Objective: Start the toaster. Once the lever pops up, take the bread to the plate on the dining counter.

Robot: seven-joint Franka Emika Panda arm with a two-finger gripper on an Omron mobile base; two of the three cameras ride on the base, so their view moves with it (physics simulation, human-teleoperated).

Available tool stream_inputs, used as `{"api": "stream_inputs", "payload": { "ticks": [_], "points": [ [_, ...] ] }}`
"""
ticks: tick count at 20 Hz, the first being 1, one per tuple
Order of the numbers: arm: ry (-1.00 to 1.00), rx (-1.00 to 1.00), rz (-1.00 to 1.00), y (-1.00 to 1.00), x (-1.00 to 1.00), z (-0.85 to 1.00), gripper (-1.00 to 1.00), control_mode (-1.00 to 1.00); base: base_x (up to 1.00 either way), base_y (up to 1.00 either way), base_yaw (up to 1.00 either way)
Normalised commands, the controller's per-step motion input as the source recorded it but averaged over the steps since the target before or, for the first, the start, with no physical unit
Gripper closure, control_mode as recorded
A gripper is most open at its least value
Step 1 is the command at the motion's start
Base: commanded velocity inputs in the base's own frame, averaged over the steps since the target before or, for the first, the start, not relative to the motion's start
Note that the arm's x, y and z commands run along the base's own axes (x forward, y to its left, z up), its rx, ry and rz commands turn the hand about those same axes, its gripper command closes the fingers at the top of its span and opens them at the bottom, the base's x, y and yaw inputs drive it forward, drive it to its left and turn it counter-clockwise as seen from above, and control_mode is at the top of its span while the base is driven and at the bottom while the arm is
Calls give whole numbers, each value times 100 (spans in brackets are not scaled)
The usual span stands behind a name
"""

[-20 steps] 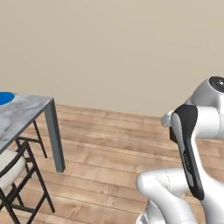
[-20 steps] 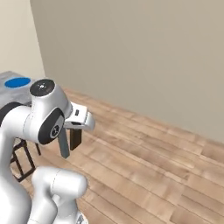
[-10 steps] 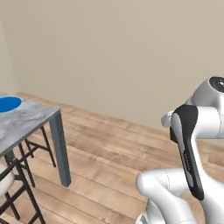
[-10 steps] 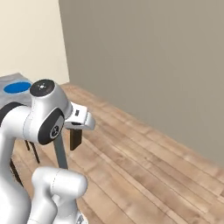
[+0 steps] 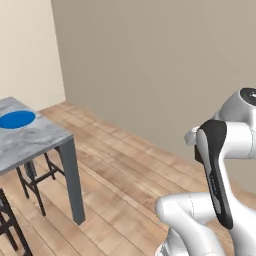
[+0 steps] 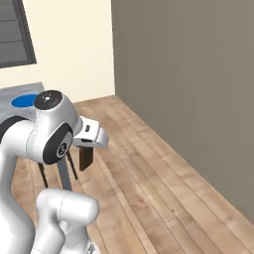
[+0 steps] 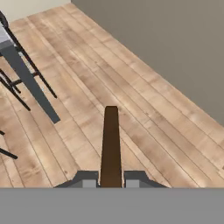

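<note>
My gripper (image 7: 110, 180) is shut on the bread (image 7: 110, 144), a dark brown slice that stands edge-on between the fingertips in the hand view. In the right base view the bread (image 6: 86, 157) hangs below the hand, over the wooden floor. The blue plate (image 5: 16, 119) lies on the marble top of the dining counter (image 5: 35, 139) at the left of the left base view. That plate (image 6: 26, 100) sits at the far left in the right base view, behind my arm. The toaster and its lever are out of view.
Dark stools (image 5: 32, 179) stand under the dining counter, whose grey leg (image 7: 29, 83) shows at the upper left of the hand view. A grey wall (image 5: 165, 65) runs along the right, meeting a cream wall (image 6: 69, 44). Wooden floor (image 7: 144, 109) lies open between wall and counter.
The whole scene has shifted as the base turns: the counter and plate have slid rightward into fuller view and a wall corner has appeared. The arm keeps its pose with the bread held.
</note>
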Motion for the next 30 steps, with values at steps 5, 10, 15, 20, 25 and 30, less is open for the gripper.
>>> {"api": "stream_inputs", "payload": {
  "ticks": [5,10,15,20,25,30],
  "points": [
    [0,0,0,0,0,0,100,100,35,-92,54],
    [0,0,0,0,0,0,100,100,37,-91,53],
    [0,0,0,0,0,0,100,100,46,-87,53],
    [0,0,0,0,0,0,100,100,42,-86,54],
    [0,0,0,0,0,0,100,100,56,-71,57],
    [0,0,0,0,0,0,100,100,64,-46,56]
  ]
}}
